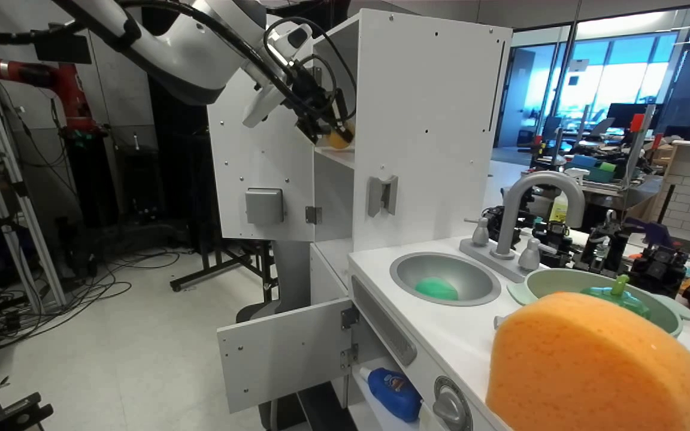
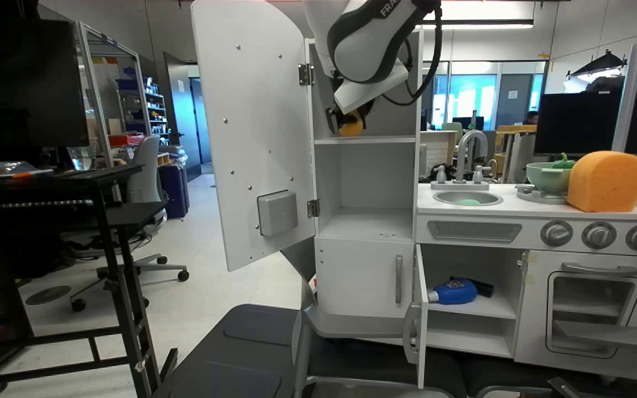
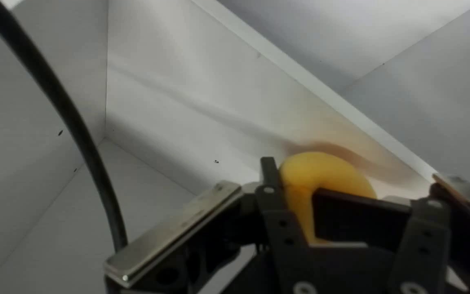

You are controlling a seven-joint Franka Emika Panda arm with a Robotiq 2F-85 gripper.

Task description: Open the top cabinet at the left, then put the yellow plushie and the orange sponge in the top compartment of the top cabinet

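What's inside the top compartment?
Yellow plushie at the jaws, which cover part of it; on or just above the shelf, can't tell which. Arm hides some back wall in an exterior view.

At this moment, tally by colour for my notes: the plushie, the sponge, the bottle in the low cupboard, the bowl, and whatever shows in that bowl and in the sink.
Yellow: 1 (yellow plushie)
Orange: 1 (orange sponge)
Green: 3 (bowl, pepper in it, rounded thing in the sink)
Blue: 1 (bottle)
Total: 6
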